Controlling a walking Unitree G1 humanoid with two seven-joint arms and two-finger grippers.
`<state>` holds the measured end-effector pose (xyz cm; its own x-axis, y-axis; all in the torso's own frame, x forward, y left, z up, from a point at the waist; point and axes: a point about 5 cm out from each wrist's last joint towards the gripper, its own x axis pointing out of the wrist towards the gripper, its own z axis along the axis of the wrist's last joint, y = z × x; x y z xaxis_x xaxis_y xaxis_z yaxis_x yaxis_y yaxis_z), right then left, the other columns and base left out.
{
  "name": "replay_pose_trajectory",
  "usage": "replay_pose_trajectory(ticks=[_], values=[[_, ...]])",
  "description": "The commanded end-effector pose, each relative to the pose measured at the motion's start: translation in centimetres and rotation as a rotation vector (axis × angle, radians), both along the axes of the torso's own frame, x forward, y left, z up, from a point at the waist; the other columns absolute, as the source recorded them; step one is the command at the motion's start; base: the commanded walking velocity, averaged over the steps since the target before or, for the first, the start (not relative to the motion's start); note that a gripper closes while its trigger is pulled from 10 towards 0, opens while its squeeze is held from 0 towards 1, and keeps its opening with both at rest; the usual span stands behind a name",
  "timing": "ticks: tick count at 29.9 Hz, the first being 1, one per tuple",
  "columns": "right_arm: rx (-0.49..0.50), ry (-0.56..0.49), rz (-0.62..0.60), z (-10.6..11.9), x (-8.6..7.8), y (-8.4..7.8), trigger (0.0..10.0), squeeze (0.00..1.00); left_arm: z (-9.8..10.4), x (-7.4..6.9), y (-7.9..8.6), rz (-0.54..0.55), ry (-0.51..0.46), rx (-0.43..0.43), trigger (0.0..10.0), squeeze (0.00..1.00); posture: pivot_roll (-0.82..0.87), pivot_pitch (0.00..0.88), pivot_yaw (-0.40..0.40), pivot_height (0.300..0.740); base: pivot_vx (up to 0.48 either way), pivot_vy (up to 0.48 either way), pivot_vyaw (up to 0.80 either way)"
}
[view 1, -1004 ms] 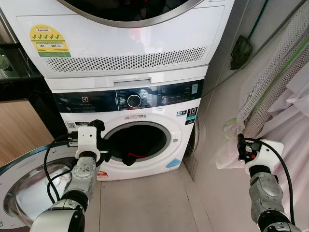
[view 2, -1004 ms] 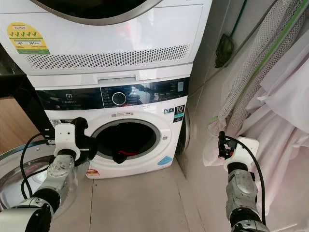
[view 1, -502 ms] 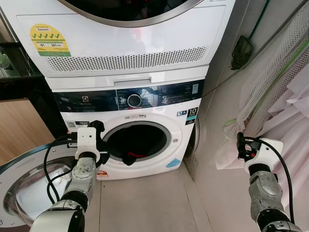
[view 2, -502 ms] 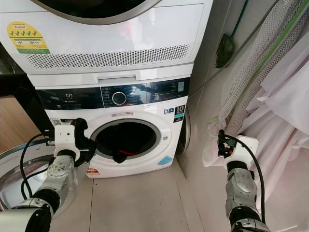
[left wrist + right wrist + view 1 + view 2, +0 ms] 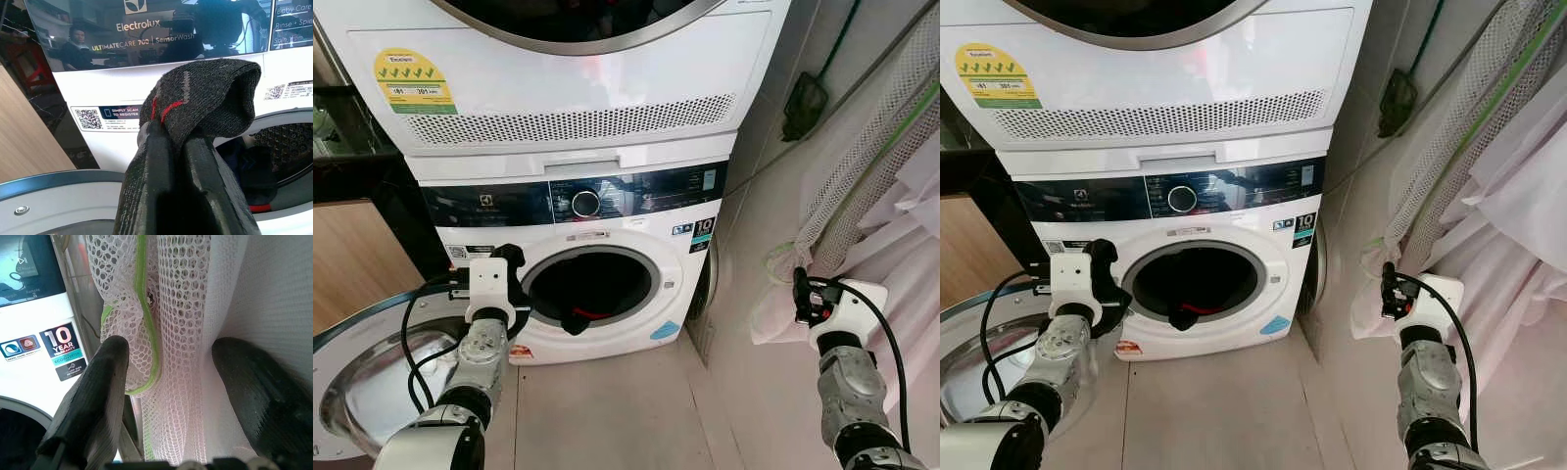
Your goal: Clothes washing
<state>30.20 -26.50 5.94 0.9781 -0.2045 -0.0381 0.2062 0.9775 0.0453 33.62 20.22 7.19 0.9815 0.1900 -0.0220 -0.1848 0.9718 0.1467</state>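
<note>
- Sock: dark, red-stitched, pinched in my left gripper beside the washer drum opening.
- Loading step, I judge; next, reach into the drum and release.
- Right gripper spread wide by the mesh bag.

You have a pale tiled floor in front of you. To your left, a light wooden panel stands beneath a dark shelf edge. On the grey wall to your right, a green cord runs down to a small dark net pouch. A person's reflection shows in the glossy dark panel.
</note>
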Motion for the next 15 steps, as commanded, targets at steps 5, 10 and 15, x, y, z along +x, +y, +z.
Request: replay_pose_trajectory(ticks=[5, 10, 15], values=[[-0.002, -0.036, 0.007, 0.88, 0.56, -0.01, 10.0, 0.00, 0.33, 0.20, 0.03, -0.002, -0.011, -0.009, 10.0, 0.00, 0.04, 0.025, -0.007, 0.684, 0.000, 0.000, 0.00], [0.002, -0.035, 0.012, 0.88, 0.61, 0.07, 10.0, 0.00, 0.32, 0.20, 0.04, -0.002, -0.010, -0.009, 10.0, 0.00, 0.04, 0.025, -0.007, 0.659, 0.000, 0.000, 0.00], [-0.017, -0.040, 0.009, 1.00, 0.60, 0.01, 10.0, 0.00, 0.32, 0.22, 0.02, -0.005, -0.008, -0.009, 10.0, 0.00, 0.04, 0.025, -0.007, 0.649, 0.000, 0.000, 0.00]])
